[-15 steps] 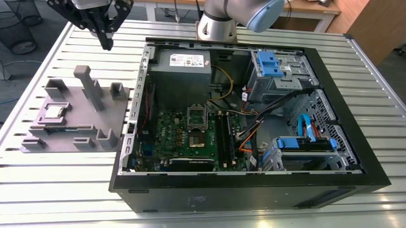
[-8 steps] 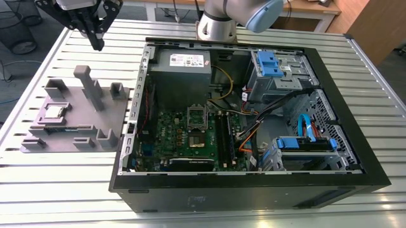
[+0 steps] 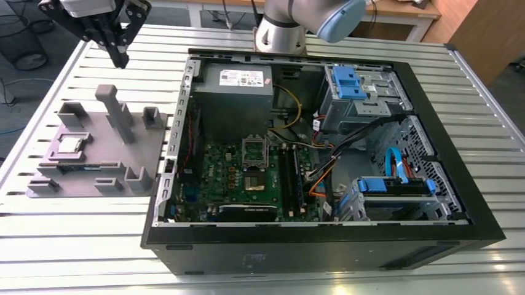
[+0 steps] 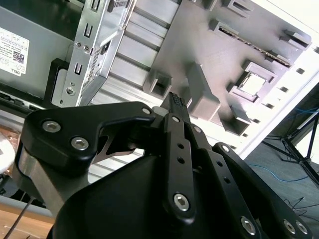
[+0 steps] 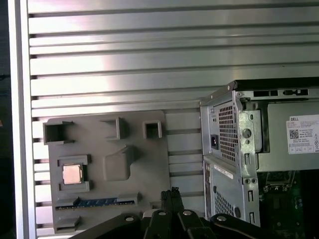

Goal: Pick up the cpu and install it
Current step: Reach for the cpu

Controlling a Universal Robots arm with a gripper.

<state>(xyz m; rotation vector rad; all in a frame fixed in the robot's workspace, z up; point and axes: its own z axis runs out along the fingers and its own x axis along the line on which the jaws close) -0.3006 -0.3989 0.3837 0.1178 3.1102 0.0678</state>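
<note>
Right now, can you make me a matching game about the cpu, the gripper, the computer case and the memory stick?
Things: 1 cpu; 2 gripper; 3 computer case; 4 memory stick.
Places or states: A side open, insides showing; B up in the air, shut, holding nothing; C square pocket of the grey tray; D long slot of the tray.
Pairs: 1-C; 2-B; 3-A; 4-D.

Slatted metal table (image 3: 82, 246) bears a grey fixture (image 3: 156, 147) and open computer case (image 3: 328, 249).
</note>
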